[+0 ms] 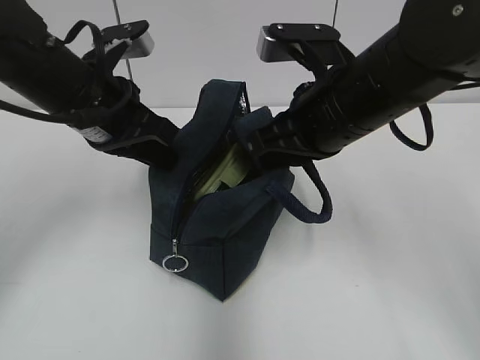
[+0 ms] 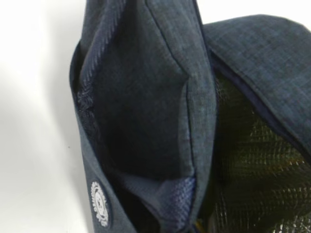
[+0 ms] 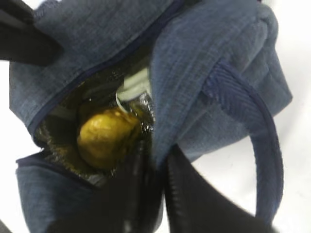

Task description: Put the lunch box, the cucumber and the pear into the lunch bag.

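The navy lunch bag (image 1: 225, 240) stands unzipped in the middle of the table. My left gripper (image 1: 169, 146) is at its left rim; its fingers are hidden by fabric, and the bag (image 2: 146, 97) fills the left wrist view with the rim held raised. My right gripper (image 3: 156, 155) is shut on the right rim (image 3: 204, 73), one finger inside and one outside. The pear (image 3: 104, 138) lies inside the bag. The lunch box's sage-green lid (image 3: 136, 85) shows behind it and through the opening (image 1: 225, 174). I cannot make out the cucumber.
The zipper's ring pull (image 1: 175, 262) hangs at the bag's near end. One loop handle (image 1: 315, 210) droops on the right below my right arm. White table surrounds the bag, with a wall behind.
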### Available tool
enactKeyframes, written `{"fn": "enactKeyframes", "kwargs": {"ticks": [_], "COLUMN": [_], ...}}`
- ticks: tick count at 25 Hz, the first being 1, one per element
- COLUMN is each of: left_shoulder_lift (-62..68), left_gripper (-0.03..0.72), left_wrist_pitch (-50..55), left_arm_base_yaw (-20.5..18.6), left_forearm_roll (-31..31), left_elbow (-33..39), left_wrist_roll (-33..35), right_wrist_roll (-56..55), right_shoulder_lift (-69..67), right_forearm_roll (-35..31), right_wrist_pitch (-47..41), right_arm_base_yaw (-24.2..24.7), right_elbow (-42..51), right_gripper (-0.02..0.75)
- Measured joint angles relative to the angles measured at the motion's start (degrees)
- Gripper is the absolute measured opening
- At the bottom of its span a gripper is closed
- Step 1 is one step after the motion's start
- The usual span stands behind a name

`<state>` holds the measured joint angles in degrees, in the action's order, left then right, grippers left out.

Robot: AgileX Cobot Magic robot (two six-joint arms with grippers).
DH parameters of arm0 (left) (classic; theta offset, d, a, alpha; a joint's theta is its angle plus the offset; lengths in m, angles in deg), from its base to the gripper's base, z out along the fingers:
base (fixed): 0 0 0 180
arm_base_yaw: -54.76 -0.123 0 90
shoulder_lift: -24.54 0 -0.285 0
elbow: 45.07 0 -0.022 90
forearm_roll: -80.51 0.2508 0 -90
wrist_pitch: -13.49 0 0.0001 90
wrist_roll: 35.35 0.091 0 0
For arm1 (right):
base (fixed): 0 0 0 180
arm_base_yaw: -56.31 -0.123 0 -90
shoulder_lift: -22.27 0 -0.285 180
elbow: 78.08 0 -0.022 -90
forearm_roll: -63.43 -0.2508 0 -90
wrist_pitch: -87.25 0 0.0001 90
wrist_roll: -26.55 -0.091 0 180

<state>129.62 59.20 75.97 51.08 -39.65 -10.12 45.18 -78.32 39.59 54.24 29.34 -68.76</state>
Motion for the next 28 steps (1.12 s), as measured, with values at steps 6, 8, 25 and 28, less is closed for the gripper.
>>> {"fn": "enactKeyframes", "kwargs": {"ticks": [6, 8, 25, 28], "left_shoulder_lift": [-2.29, -3.8, -31.12, -34.28], "left_gripper": [0.337, 0.385, 0.397, 0.397], "left_wrist_pitch": [-1.42, -2.76, -32.06, -35.19], "left_arm_base_yaw": [0.0, 0.0, 6.61, 7.23], "left_forearm_roll": [0.34, 0.34, -0.17, -0.23], "left_elbow": [0.0, 0.09, 28.97, 33.82], "left_wrist_roll": [0.0, 0.0, 4.33, 4.33], "right_wrist_roll": [1.83, 2.75, 18.56, 18.78], "right_shoulder_lift": [0.96, 1.69, 22.58, 23.97], "right_forearm_roll": [-0.25, -0.29, -11.42, -12.16], "right_wrist_pitch": [2.8, 3.66, 26.66, 33.01], "right_arm_base_yaw": [0.0, 0.0, -6.94, -12.91], "right_elbow": [0.0, 0.0, 23.88, 30.21], "right_gripper": [0.478, 0.544, 0.518, 0.517]}}
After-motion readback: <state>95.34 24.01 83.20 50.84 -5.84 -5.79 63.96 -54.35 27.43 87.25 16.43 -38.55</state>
